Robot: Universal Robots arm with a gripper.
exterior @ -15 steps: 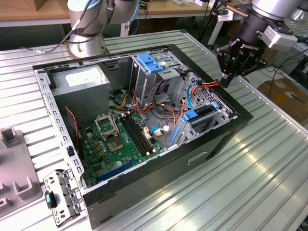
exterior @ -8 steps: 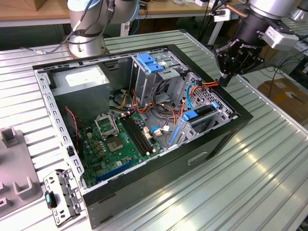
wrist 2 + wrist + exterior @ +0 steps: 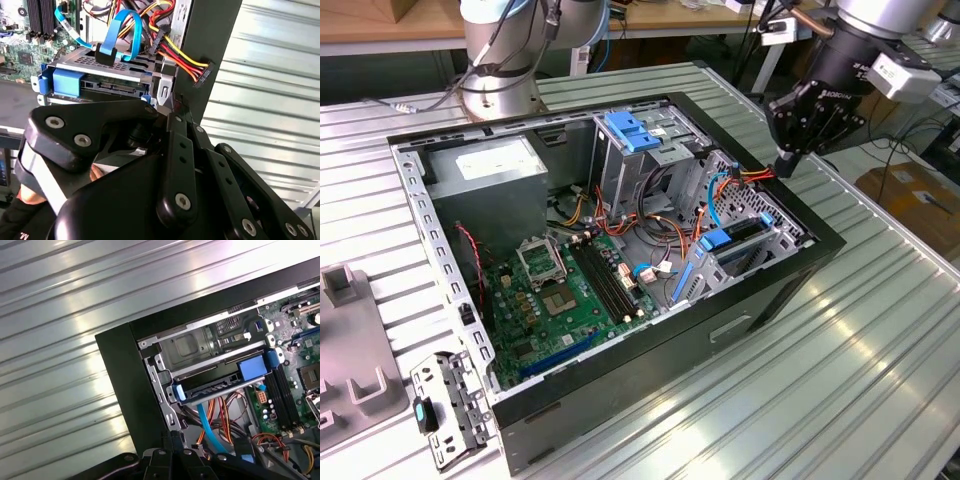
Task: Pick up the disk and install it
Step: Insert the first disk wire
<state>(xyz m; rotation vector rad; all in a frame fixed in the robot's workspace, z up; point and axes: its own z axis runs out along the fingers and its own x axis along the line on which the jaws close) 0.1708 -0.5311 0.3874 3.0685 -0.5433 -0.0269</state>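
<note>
The disk point(image 3: 740, 237) lies flat inside the lower drive cage of the open black computer case point(image 3: 825, 240), at the exterior view's right. Its blue end handle point(image 3: 717, 240) faces the motherboard. Both wrist views show the disk point(image 3: 107, 84) point(image 3: 215, 386) sitting in the cage slot, with a blue data cable point(image 3: 120, 30) arching beside it. My gripper point(image 3: 787, 165) hangs shut and holding nothing just over the case's rim by that cage, apart from the disk. Its closed fingertips point(image 3: 176, 114) point(image 3: 173, 436) point down at the case's rim.
A grey power supply point(image 3: 485, 165) fills the case's far left corner. An upright cage with a blue top point(image 3: 640, 135) stands at the back, and the green motherboard point(image 3: 570, 290) lies in the middle. Red-yellow power cables point(image 3: 182, 55) hang over the rim. A grey fixture point(image 3: 350, 340) and a loose bracket point(image 3: 445, 410) lie on the ribbed table.
</note>
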